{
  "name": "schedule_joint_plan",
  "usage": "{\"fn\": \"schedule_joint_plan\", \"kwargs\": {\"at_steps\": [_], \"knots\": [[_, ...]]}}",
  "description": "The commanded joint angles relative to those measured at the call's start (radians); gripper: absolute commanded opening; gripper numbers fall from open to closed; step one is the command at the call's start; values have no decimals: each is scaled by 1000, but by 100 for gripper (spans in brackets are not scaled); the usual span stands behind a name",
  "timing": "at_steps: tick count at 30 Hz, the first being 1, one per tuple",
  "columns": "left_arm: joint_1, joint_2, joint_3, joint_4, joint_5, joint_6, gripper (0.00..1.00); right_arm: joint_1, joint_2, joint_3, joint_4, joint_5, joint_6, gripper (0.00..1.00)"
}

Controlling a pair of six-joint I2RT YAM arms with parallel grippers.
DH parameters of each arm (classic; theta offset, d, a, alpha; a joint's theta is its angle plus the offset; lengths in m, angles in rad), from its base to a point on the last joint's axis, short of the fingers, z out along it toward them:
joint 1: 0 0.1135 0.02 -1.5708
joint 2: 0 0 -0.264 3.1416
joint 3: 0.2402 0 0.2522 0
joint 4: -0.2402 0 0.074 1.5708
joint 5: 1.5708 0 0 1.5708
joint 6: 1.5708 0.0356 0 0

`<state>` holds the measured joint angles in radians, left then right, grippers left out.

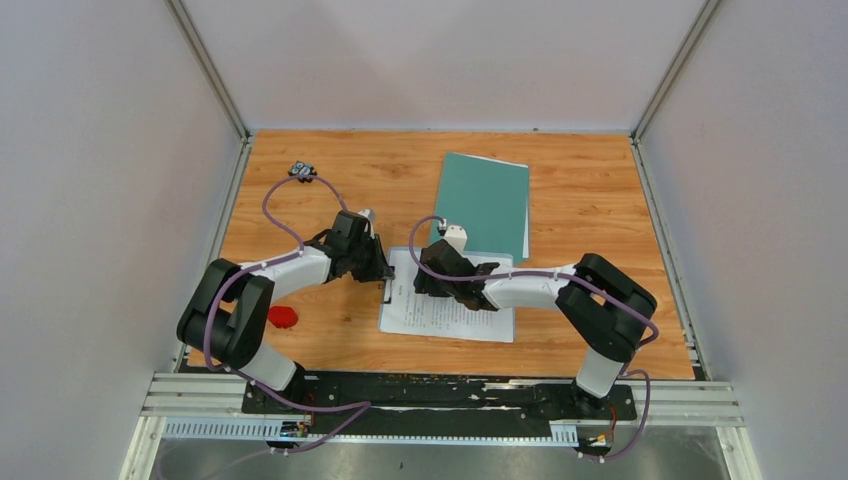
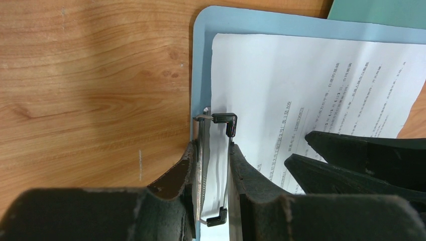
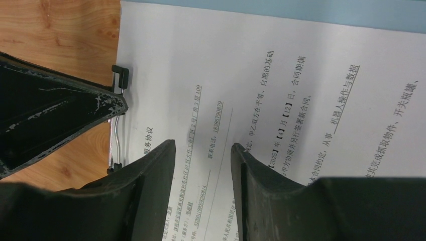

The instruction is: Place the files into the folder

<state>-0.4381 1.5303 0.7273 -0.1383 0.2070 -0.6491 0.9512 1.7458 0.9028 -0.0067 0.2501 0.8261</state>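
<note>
White printed paper files [image 2: 311, 75]: lying on the light blue plastic clipboard [image 2: 200, 60], under its metal wire clip [image 2: 223, 118]. Left gripper [image 2: 213, 150]: jaws pinched on that clip, seemingly to free the sheets. Right gripper [image 3: 203, 150]: jaws parted over the top sheet, gripping nothing, probably to slide it out. Teal-green card folder [image 1: 485, 205]: closed, just beyond the clipboard.

Wood tbl [image 1: 600, 200], white walls [image 1: 440, 60], alu. frame [image 1: 215, 75]

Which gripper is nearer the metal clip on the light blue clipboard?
Left. The left gripper pinches the metal clip between its fingers; the right gripper is over the white printed sheet beside it.
</note>
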Motion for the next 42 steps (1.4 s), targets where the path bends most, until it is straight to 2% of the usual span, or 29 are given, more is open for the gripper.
{"fn": "schedule_joint_plan", "kwargs": {"at_steps": [1, 23, 27, 33, 37, 42], "knots": [[-8, -16, -18, 12, 38, -38, 0, 14, -8, -51, -69, -39, 51, 46], [-8, -14, -20, 9, 33, -27, 0, 12, 40, -18, -28, -20, -23, 45], [-8, -18, -17, 8, 38, -22, 0, 9, 32, -2, -26, -22, -72, 45], [-8, -47, 28, -38, 34, -1, 1, -21, -54, 42, -87, -53, -231, 49], [-8, -81, 88, -101, 20, 32, 13, -47, -151, 29, -151, -65, -281, 52], [-8, -124, 180, -222, -12, 114, 39, -105, -288, -52, -250, -89, -303, 66]]}}
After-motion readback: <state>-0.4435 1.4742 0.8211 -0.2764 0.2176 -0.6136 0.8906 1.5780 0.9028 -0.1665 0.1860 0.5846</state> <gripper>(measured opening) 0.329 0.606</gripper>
